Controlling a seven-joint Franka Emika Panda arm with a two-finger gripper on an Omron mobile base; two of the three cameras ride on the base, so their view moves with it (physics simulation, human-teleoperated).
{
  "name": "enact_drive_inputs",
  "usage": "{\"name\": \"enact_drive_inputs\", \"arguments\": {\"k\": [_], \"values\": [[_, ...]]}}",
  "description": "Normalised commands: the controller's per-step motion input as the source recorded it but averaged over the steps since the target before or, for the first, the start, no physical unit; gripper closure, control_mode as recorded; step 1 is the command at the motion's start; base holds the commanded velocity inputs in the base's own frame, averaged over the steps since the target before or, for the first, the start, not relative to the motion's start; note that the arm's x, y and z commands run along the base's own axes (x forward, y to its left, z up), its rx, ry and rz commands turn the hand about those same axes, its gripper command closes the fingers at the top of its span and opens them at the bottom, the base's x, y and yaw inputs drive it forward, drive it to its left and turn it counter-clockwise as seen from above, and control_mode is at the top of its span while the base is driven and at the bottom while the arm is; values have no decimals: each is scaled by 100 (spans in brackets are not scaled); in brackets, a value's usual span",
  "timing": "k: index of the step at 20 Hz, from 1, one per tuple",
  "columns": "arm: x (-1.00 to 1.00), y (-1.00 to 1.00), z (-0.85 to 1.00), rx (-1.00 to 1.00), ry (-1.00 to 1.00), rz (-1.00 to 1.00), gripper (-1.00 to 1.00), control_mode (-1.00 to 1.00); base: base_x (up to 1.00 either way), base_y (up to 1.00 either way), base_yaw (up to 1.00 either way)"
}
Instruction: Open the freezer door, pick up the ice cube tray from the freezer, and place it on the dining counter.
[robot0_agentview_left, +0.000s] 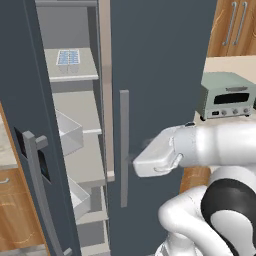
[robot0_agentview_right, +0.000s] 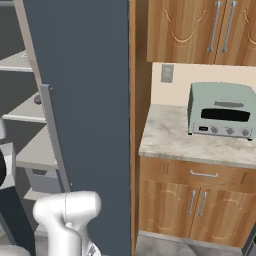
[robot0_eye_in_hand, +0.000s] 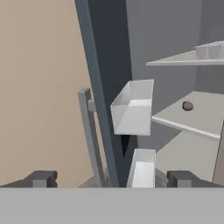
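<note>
Ice cube tray (robot0_agentview_left: 68, 57) flat on upper freezer shelf (robot0_agentview_left: 75, 70), long axis sideways, pincer (robot0_eye_in_hand: 111, 178) released

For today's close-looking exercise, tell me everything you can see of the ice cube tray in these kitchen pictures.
The ice cube tray is a small, flat rectangle with a white rim and a grid of pale blue square cells; the material looks like plastic. It lies flat on a light grey upper shelf inside the freezer, set back from the shelf's front edge. The freezer door stands open beside it. Nothing but the shelf touches it. In the hand view it shows dimly at the upper right.
</note>
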Motion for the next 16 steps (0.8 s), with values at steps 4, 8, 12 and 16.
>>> {"name": "enact_drive_inputs", "arguments": {"k": [4,8,12,16], "values": [[36,-18,0,3,0,27,-100,-100,0,0,0],[40,-6,-1,5,-1,25,-100,-100,0,0,0],[29,2,-1,11,-3,18,-100,-100,0,0,0],[32,8,0,12,-2,11,-100,-100,0,0,0]]}}
